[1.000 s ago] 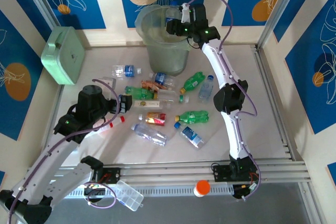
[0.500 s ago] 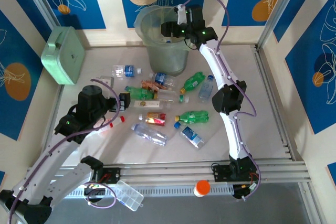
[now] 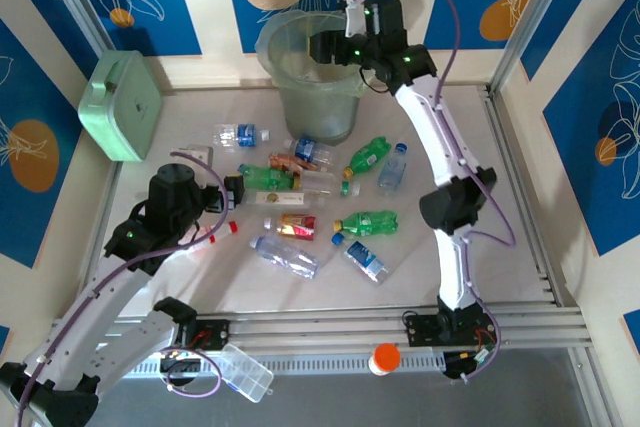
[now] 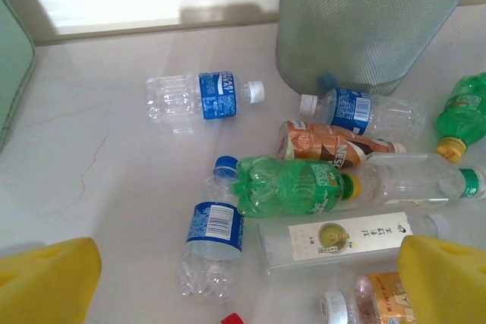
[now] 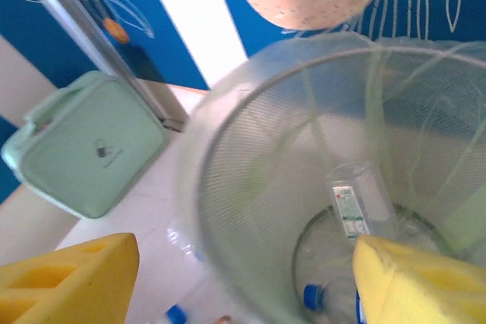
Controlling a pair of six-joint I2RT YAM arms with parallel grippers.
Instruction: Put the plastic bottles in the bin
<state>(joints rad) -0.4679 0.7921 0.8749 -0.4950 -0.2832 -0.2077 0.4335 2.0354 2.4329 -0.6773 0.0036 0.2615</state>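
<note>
Green and clear plastic bottles (image 3: 370, 220) litter the tabletop (image 3: 480, 167) mid-frame, some against the bin (image 3: 300, 97) at top centre. Right gripper (image 3: 325, 47) above the bin and left gripper (image 3: 234, 195) beside the bottles: both jaws released, empty.

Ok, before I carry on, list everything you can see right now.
bin: one, translucent grey-green, far centre
loose bottles: about thirteen, clear, green or orange-labelled, lying scattered on the table in front of the bin
bottles in the bin: at least two, clear, one blue-capped, at the bottom
box: one, mint green, far left
jar: one, orange cap, on the near rail
compartment case: one, clear, near edge, left of the jar
left gripper: jaws open and empty, well above the left bottles
right gripper: jaws open and empty, above the bin's mouth
</note>
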